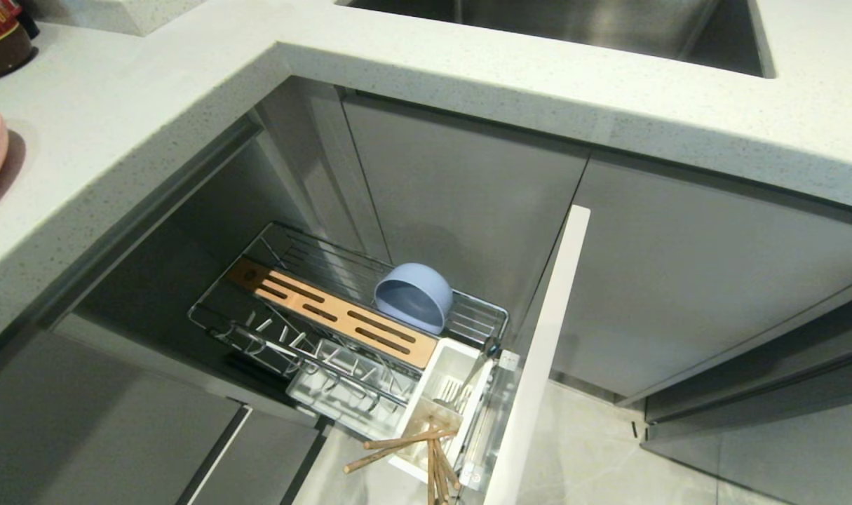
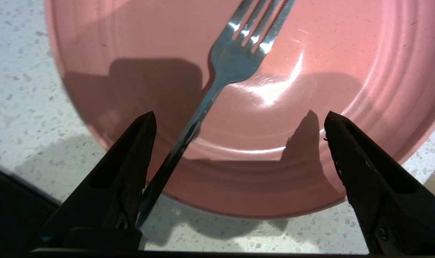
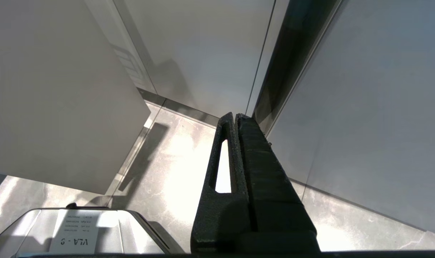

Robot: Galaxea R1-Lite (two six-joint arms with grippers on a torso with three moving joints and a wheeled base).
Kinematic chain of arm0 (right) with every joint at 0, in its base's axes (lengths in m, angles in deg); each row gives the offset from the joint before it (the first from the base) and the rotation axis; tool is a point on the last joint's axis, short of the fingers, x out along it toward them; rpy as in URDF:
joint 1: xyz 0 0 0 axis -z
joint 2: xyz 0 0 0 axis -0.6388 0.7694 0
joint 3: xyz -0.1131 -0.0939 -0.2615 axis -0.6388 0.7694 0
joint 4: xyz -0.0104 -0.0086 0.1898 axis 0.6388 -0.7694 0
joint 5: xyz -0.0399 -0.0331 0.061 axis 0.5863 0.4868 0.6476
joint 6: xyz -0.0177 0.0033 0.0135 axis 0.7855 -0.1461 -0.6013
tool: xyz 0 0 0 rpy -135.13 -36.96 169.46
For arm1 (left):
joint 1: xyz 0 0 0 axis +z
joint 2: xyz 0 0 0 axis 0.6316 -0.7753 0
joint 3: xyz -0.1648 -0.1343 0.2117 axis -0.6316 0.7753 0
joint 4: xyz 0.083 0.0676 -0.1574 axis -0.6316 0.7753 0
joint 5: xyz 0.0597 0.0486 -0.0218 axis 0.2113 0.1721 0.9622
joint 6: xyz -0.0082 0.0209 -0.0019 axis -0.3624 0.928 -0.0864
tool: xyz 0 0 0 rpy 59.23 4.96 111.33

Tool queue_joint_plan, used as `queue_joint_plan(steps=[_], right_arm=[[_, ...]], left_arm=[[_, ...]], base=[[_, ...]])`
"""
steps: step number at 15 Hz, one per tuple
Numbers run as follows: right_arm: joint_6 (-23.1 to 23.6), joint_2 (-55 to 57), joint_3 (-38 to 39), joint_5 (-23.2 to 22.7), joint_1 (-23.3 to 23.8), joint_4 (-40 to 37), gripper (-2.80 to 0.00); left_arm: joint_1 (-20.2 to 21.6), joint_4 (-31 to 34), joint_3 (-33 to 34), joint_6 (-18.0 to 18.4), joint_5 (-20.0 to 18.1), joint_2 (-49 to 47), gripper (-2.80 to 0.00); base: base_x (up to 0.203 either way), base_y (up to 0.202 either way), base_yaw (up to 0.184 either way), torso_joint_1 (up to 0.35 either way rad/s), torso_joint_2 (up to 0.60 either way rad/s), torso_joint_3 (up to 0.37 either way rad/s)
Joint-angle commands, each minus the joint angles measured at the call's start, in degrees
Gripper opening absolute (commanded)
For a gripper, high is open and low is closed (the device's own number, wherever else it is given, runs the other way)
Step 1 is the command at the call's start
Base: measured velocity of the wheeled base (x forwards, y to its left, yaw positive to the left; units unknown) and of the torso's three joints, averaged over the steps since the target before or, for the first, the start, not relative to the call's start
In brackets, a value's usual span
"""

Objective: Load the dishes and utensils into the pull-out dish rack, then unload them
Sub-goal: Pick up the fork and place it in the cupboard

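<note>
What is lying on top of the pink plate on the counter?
A silver fork lies on the pink plate, handle running off its rim beside the open left claw. The tine tips are out of frame.

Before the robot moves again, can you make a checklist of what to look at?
1. Left claw open wide: ok.
2. Fork let go, lying across the pink plate: ok, though its handle runs close by one finger; touching, cannot tell.
3. Plate flat on the countertop: ok.
4. Pale-blue bowl out of the dish rack: not ok.
5. Chopsticks out of the white cutlery cup: not ok.
6. Right claw shut, parked: ok.
</note>
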State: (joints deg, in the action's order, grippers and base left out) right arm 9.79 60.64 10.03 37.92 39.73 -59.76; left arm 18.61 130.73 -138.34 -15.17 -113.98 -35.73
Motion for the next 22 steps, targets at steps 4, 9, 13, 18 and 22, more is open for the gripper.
queue_joint_plan(steps=[4,9,13,18,22], right_arm=[[0.02,0.02,0.00,-0.02,-0.02,0.01,-2.80],[0.02,0.02,0.00,0.02,-0.02,0.01,-2.80],[0.02,0.02,0.00,0.00,0.04,0.01,-2.80],[0.02,0.02,0.00,0.06,-0.02,0.01,-2.80],[0.02,0.02,0.00,-0.02,0.06,0.01,-2.80]], left_arm=[[-0.65,0.37,0.01,0.15,-0.23,-0.68,0.00],[-0.65,0.37,-0.08,0.07,-0.15,-0.95,-2.80],[-0.65,0.37,-0.17,0.07,-0.15,-1.04,-2.80],[-1.25,0.37,-0.34,0.07,-0.24,-1.12,-2.80],[-2.54,0.66,-4.24,-2.53,-0.85,-0.47,-2.80]], base=[[0.000,0.000,0.000,0.000,0.00,0.000],[0.000,0.000,0.000,0.000,0.00,0.000],[0.000,0.000,0.000,0.000,0.00,0.000],[0.000,0.000,0.000,0.000,0.00,0.000],[0.000,0.000,0.000,0.000,0.00,0.000]])
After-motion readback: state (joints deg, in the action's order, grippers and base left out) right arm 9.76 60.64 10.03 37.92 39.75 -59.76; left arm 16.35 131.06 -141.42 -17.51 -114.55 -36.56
